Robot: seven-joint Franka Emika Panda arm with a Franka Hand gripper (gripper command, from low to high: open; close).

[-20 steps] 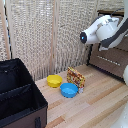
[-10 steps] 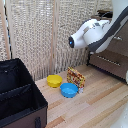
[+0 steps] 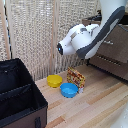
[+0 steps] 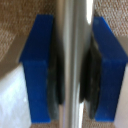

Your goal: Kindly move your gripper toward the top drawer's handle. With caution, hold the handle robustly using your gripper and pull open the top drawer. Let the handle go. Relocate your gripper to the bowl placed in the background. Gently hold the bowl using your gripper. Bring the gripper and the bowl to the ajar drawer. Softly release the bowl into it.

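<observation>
The claw (image 4: pixel 73 65) is clamping the handle (image 4: pixel 75 50), a stiff, slick silver bar lying between its blue pads (image 4: pixel 39 70), best held mid-bar. Beyond, the light yellow bowl (image 3: pixel 54 80) is sitting on the wooden floor beside the blue bowl (image 3: pixel 69 90).

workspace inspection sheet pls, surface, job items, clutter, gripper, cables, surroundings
surface: light wooden plank floor, with things standing on it.
job's things: small round yellow plastic bowl on the floor by the screen; thin silver metal bar handle between the blue pads in the wrist view; dark-brown wooden dresser drawer front at the exterior view's right, too blurred to tell whether it is open.
clutter: round blue bowl beside the yellow one; colourful patterned box behind it; black fabric box with dividers.
grippers: two-finger gripper, blue pads on either side of the handle.
cables: a dark one by the arm at the dresser top.
surroundings: woven reed screen behind.
</observation>
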